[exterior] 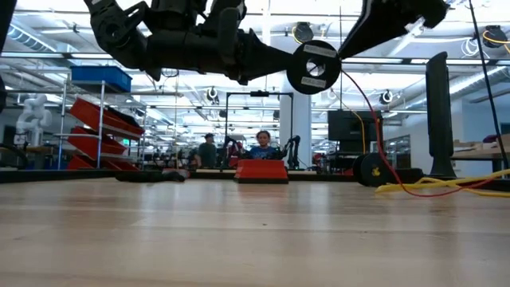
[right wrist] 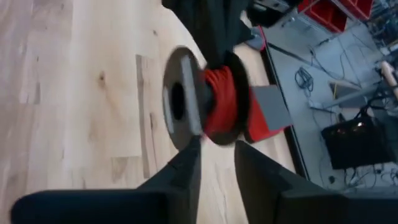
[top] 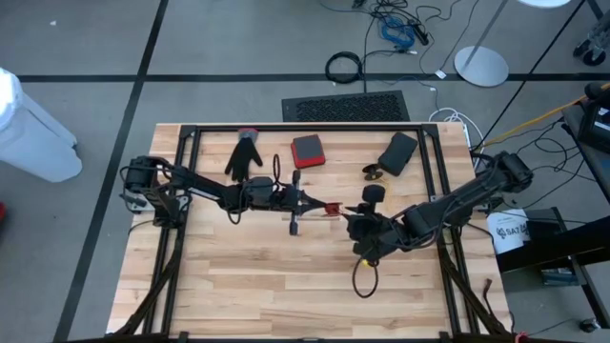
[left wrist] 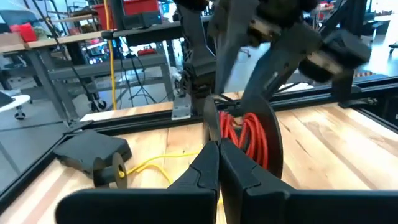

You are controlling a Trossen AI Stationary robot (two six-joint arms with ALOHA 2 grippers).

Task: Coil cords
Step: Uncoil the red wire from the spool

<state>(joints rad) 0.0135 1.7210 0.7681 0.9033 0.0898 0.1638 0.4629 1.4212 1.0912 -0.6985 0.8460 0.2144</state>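
A small black spool (right wrist: 180,102) wound with red cord (left wrist: 249,137) hangs in the air over the table's middle (top: 333,208). My left gripper (left wrist: 217,149) reaches in level from the table's left and is shut on it. My right gripper (right wrist: 214,146) comes from the right, slanting down, and stands open just short of the spool; I cannot tell whether a fingertip touches it. A loose length of red cord (exterior: 366,112) runs from the spool down to the table. A yellow cord (left wrist: 155,163) lies on the table by a second spool (left wrist: 112,171). A black cable loop (top: 362,281) on my right arm hangs nearer the front. My left gripper pinches the spool between its two shut fingers, at the rim of the flange nearest to it (left wrist: 211,124), as far as the wrist view shows. The fingers come level from the table's left. The spool is lifted clear of the table, its axis roughly level.
A black glove (top: 245,152), a red box (top: 307,151) and a black box (top: 397,152) lie along the table's far side inside the black frame (top: 305,128). Bare wood lies toward the near edge (top: 286,295). People stand in the room beyond the table.
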